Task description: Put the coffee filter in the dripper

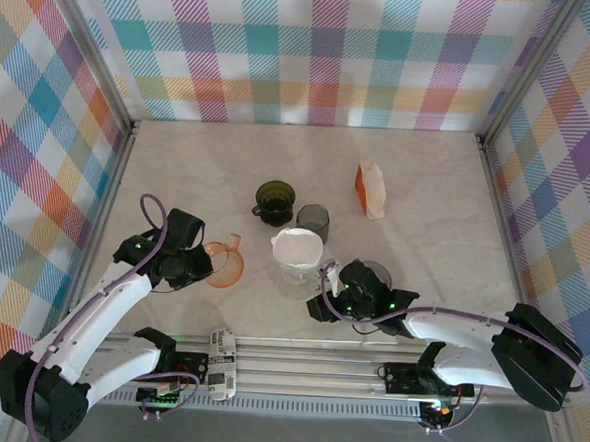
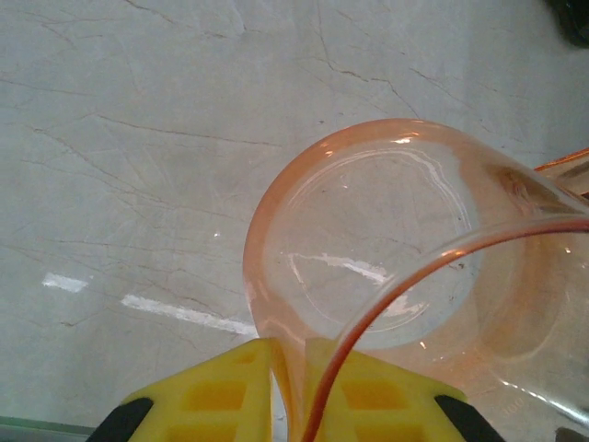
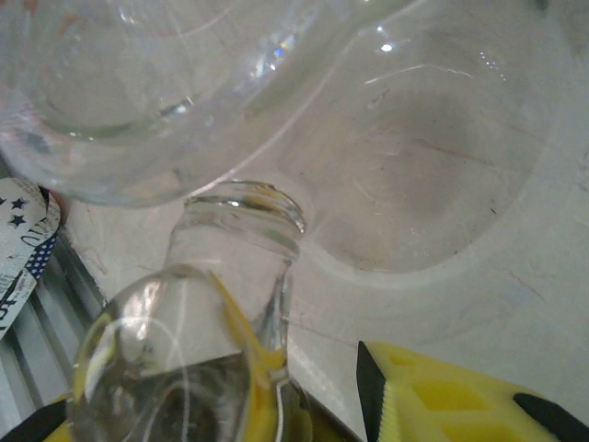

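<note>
The left arm [image 1: 99,309] reaches toward two o'clock, with the left gripper [image 1: 198,266] pinched on the orange jug [image 1: 228,267] rim. The right arm [image 1: 459,326] stretches toward nine o'clock, and the right gripper [image 1: 327,291] has its jaws apart.

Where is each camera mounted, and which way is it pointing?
Top external: above and behind the arm bases, looking down on the table; both arms, left gripper and right gripper show.
Left wrist: on the left arm, looking down past its yellow fingers pinching the orange jug.
Right wrist: on the right arm, facing a clear glass handle between its fingers.
Shared: top and left wrist both show the orange jug.
</note>
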### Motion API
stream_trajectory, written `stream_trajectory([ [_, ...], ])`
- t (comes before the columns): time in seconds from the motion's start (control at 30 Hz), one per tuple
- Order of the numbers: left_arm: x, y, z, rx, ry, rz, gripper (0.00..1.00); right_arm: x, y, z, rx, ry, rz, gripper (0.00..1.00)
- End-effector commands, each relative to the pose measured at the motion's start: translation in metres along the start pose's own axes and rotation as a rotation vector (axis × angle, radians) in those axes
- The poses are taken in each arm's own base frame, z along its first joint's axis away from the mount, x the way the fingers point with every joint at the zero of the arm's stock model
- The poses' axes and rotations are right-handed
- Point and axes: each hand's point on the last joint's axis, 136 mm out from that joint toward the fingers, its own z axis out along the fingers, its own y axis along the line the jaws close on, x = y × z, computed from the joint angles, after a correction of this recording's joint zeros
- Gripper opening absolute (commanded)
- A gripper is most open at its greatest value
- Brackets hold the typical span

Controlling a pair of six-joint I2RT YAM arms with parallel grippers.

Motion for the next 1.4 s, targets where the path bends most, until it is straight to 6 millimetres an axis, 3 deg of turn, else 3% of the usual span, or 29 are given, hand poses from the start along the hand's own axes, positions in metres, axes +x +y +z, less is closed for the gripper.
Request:
stream_trajectory([
  [0.0,0.001,0.009,-0.002,-0.015,-0.008,-0.037,0.16,-0.031,0.011,0.006,-0.020,-0.071,-0.072,0.42],
  [0.63,0.012,0.020,-0.004,-0.025,0.008,-0.062,0.16,-0.072,0.013,0.056,-0.099,-0.059,-0.147,0.39],
  [1.37,0.023,0.028,-0.007,-0.044,0.044,-0.067,0.14,-0.141,0.011,0.134,-0.154,-0.061,-0.144,0.39],
])
